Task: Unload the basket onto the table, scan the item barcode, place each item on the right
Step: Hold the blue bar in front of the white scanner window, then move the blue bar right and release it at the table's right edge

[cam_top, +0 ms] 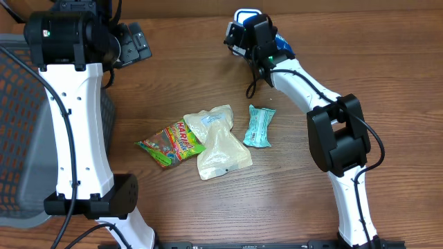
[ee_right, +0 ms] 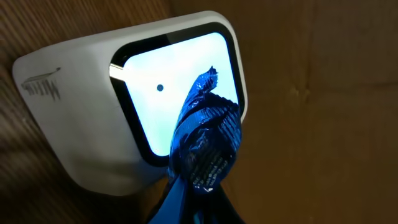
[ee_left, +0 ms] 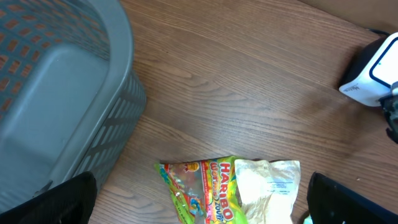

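Right pincer (cam_top: 255, 29), packet (ee_right: 205, 146) at scanner (ee_right: 74, 127); HARIBO bag (cam_top: 169, 142)

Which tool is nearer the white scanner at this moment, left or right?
Right. The right tool holds a blue packet just in front of the scanner window; the left tool hangs open across the table, by the grey basket.

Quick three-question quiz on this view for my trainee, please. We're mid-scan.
1. True or false: the right hand holds a blue packet in front of the scanner.
2. How many packets lie on the table? A two, B three, C five.
3. Which brand name shows on the red-and-green bag?
Key: 1 true. 2 B: bag, pouch, teal packet. 3 Haribo.
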Controlling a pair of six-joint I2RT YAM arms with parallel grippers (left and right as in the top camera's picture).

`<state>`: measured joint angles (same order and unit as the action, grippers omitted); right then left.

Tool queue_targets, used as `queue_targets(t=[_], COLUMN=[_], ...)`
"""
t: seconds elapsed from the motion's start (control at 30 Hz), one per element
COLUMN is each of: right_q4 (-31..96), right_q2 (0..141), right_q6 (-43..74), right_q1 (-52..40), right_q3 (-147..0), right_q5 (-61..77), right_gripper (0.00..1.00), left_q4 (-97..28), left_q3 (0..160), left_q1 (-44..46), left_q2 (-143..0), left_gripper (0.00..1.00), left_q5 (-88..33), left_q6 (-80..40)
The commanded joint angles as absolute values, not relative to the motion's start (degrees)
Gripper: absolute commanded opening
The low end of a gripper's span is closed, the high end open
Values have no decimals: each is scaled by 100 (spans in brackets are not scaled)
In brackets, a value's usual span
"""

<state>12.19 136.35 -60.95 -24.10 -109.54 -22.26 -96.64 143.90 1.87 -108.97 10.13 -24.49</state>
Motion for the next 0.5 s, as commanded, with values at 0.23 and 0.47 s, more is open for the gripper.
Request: queue_targets(t=[0.23, 0.47], right_q4=[4108, 6530], right_q2=[11708, 10748], right_q6=[-4313, -530], right_q1=[-3168, -3791], right_q3=[-11061, -11061], right_q5=[-2200, -1955], right_gripper=[4, 4], left_q4=[-9666, -9664], left_q3=[14453, 14453], left_q1=[189, 189], left_q2=[-10831, -10831], left_gripper=[100, 100], left_q5=[1090, 1090], left_q6=[-2532, -2532])
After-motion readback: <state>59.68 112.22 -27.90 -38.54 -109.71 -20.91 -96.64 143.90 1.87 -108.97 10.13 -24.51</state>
